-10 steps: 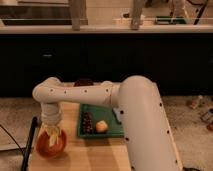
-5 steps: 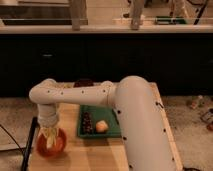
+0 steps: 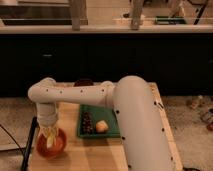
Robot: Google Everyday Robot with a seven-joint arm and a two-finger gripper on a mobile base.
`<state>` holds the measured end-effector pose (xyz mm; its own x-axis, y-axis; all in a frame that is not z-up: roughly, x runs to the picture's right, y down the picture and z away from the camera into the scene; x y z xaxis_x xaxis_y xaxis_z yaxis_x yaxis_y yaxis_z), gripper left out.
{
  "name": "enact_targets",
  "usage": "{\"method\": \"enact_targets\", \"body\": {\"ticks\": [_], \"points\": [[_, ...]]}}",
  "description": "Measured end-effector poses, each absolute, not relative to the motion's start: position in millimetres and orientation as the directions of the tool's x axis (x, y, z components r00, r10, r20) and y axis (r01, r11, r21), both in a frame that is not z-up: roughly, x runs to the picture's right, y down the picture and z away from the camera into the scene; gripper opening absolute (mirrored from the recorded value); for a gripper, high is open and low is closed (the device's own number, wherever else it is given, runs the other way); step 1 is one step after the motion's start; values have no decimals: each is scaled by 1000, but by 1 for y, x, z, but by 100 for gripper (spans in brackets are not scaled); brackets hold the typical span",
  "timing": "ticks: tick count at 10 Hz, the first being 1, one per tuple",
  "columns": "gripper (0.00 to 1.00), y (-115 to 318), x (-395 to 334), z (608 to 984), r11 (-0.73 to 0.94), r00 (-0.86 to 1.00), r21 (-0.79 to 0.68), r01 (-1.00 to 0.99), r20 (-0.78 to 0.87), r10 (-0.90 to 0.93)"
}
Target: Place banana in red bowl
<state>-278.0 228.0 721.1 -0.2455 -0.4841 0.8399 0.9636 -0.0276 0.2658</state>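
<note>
The red bowl (image 3: 51,145) sits on the wooden table at the front left. My gripper (image 3: 50,134) hangs down at a tilt from the white arm, right over the bowl and reaching into its opening. A pale yellow shape shows at the gripper's tip inside the bowl's rim. I cannot tell whether it is the banana or part of the gripper. No banana shows anywhere else on the table.
A green tray (image 3: 112,131) lies right of the bowl, holding a round yellow-orange fruit (image 3: 102,126) and a dark item (image 3: 87,122). A dark object (image 3: 83,82) sits at the table's back edge. A dark counter runs behind.
The arm has shifted only slightly sideways. The gripper stays over the red bowl at about the same height.
</note>
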Motion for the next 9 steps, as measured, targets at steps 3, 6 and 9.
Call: {"method": "enact_targets", "body": {"ticks": [3,6,9], "points": [[80,227,-275,720,-23,-249,271,962,841,-481],[80,224,-271,717,-13,-249,278,960,836,-488],[80,210,-258,713,20,-203,248,968,834,-513]]}}
